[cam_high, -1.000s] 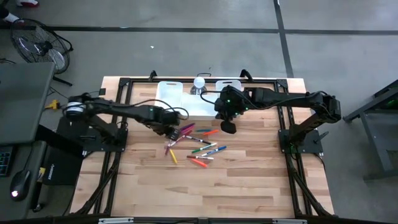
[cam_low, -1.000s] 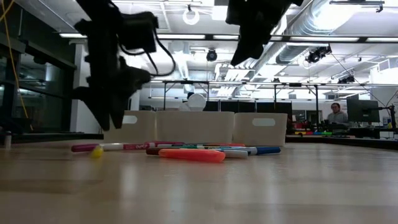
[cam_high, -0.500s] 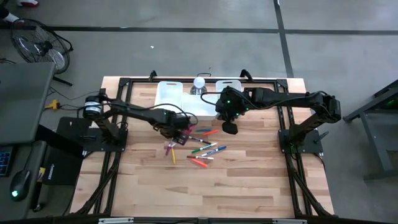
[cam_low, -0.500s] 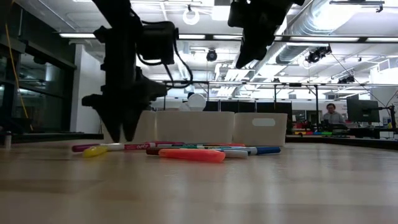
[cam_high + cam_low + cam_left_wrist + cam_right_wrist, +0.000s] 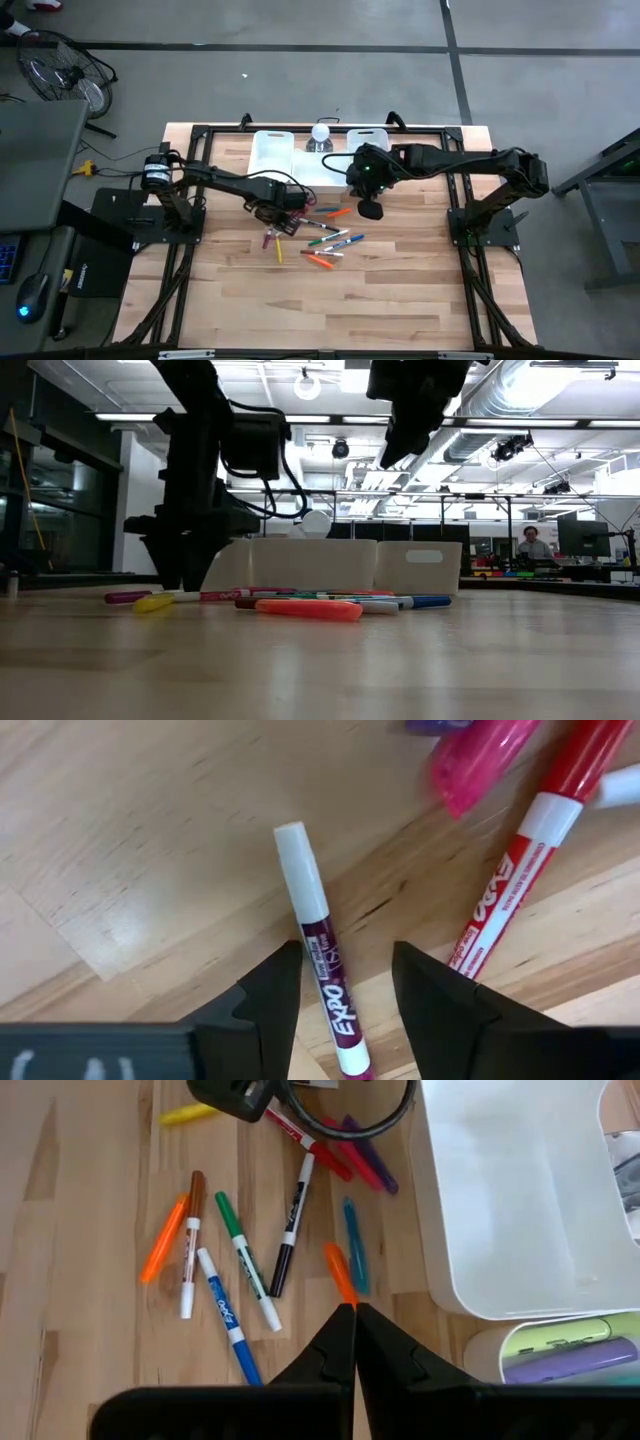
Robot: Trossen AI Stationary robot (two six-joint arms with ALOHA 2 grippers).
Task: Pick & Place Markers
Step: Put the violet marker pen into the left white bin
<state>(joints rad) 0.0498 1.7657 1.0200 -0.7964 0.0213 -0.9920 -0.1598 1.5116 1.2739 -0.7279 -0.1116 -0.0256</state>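
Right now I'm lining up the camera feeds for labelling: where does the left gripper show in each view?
High view: left gripper left of centre, over the marker pile's left end.
Low view: left side, low near the table.
Left wrist view: bottom edge, fingers open astride a maroon-barrelled marker.
Right wrist view: top edge.
Shared landmark: the yellow marker nearby, absent only from the left wrist view.

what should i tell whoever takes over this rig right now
Left gripper: open, low over the table, fingers straddling a maroon-labelled marker, not closed on it yet.
Right gripper: shut, empty, raised near the white bin.
Markers: most lie loose on the table, including a red marker and an orange one. A second bin already holds a few.
Done: little that shows.
Left: grasp this marker, bin it, then clear the rest.
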